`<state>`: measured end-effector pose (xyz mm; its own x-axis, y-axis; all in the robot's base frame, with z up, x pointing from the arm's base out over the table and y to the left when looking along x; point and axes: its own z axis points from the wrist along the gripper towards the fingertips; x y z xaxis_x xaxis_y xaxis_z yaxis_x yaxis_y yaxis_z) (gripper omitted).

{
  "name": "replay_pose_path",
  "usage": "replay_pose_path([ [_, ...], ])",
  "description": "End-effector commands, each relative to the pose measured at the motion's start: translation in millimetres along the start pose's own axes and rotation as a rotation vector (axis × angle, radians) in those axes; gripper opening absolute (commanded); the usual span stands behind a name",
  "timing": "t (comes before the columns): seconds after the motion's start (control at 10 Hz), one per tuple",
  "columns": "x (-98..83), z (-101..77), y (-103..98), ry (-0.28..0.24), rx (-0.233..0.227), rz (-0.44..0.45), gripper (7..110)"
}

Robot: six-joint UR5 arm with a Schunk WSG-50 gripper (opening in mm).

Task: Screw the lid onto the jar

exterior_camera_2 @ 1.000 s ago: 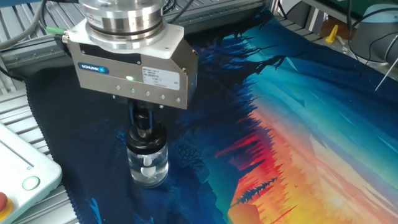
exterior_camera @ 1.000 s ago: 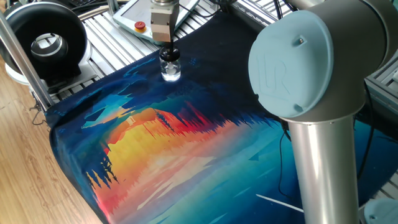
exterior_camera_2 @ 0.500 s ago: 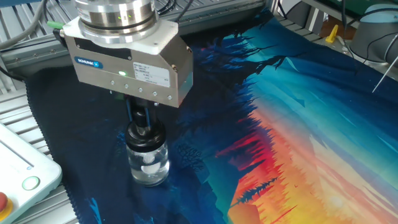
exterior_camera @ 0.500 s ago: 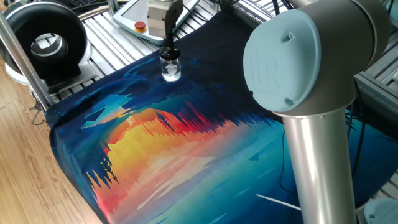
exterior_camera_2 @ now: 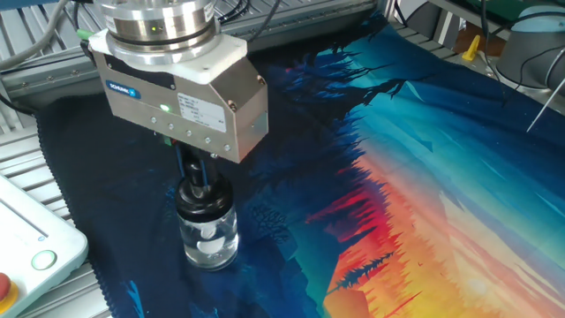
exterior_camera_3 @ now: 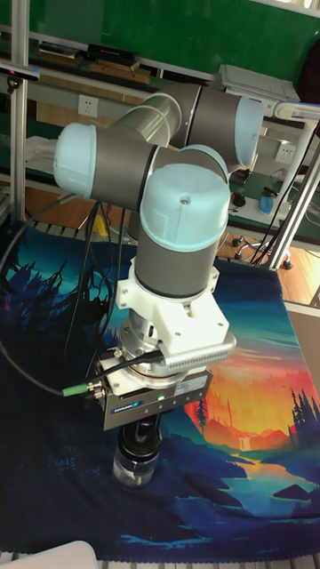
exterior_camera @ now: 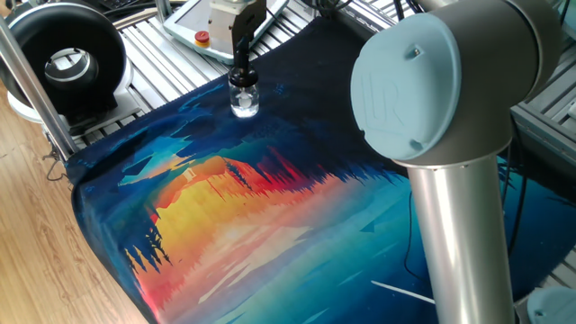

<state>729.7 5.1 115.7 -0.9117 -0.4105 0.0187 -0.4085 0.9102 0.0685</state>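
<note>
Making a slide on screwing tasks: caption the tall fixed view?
UR5 gripper holds the black lid atop the small glass jar on a colourful mat.

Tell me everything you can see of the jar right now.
The jar is a tiny clear glass bottle, round and squat, standing upright on the dark blue part of the printed mat near its edge. Something small and white lies inside at the bottom. The black lid sits on its neck, with the tool directly above, fingers closed on the lid. Nothing else touches it.
</note>
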Motion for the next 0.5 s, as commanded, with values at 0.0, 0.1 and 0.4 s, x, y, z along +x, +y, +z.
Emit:
replay_pose_path([
  [0.0, -2.1, -3.7, -6.3, -0.008, 0.014, 0.076, 7],
  [0.1, -4.2, -4.0, -6.1, -0.013, 0.017, 0.133, 7],
  [0.4, -5.2, -2.7, -6.3, -0.015, 0.019, 0.292, 7],
])
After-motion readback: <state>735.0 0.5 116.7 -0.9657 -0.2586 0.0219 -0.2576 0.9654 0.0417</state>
